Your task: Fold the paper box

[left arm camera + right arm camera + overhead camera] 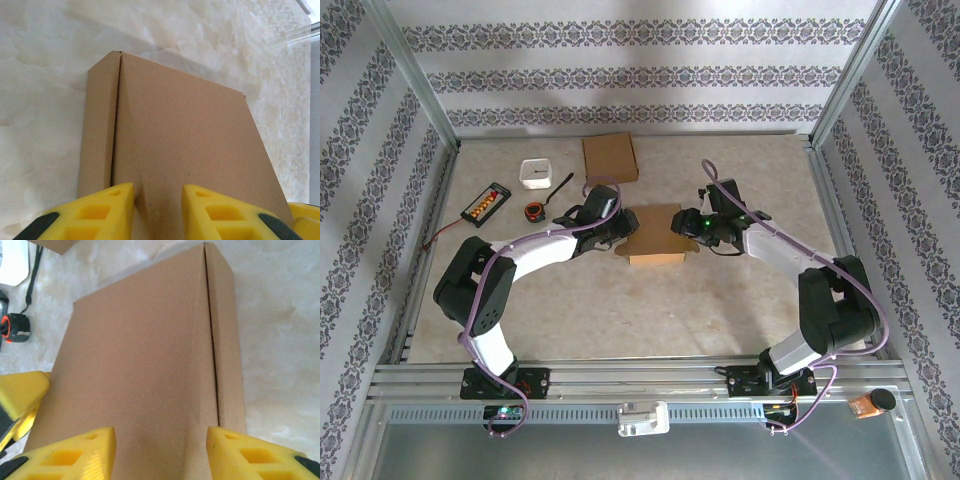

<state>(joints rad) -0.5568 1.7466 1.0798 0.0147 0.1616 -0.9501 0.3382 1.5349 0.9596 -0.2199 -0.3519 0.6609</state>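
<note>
The paper box (655, 235) lies on the desk (620, 310). The left tool (158, 200) hangs narrowly parted over it, the right tool (161, 440) wide.

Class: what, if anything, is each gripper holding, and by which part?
Nothing looks clamped: left gripper and right gripper stand open over opposite ends of the paper box.

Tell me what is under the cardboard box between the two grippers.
The paper box lies flat on the pale marbled table; bare tabletop shows around its edges. Anything directly beneath is covered.
</note>
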